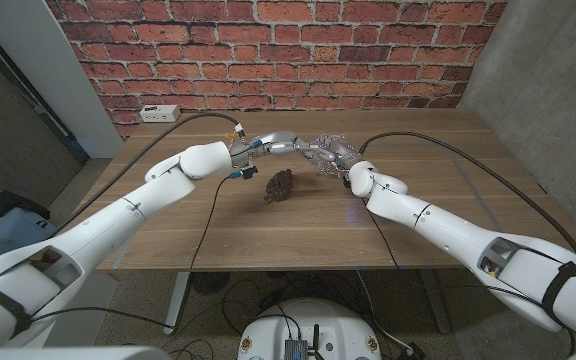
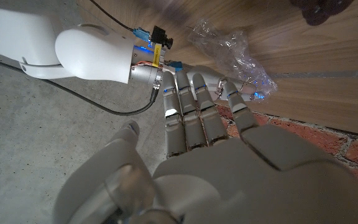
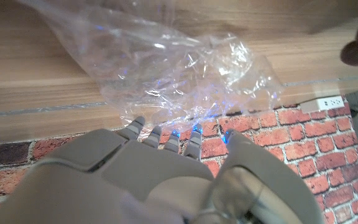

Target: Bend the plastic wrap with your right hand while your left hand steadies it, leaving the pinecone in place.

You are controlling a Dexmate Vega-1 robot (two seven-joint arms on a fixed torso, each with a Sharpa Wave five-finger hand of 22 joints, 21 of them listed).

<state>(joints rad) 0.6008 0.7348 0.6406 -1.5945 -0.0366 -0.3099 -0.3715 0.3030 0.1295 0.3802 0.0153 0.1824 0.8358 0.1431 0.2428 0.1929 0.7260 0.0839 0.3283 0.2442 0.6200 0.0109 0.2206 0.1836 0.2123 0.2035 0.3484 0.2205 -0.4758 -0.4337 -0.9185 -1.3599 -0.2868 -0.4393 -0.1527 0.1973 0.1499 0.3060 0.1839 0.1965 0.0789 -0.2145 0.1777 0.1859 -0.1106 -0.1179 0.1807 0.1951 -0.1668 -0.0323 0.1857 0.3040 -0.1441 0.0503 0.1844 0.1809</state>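
The crumpled clear plastic wrap (image 1: 320,147) lies at the table's far middle, between my two hands. My right hand (image 1: 340,160) comes in from the right, and in the right wrist view its open fingertips (image 3: 166,140) reach the near edge of the wrap (image 3: 179,68). My left hand (image 1: 280,143) reaches in from the left with its fingers stretched out. In the left wrist view those fingers (image 2: 191,118) point at the wrap (image 2: 229,50) and close on nothing. The dark brown pinecone (image 1: 278,187) sits on the wood in front of both hands, apart from the wrap.
A white power strip (image 1: 158,113) lies at the table's far left by the brick wall. Black cables run along both arms across the table (image 1: 218,240). The right arm's wrist (image 2: 98,50) lies close beside my left fingers.
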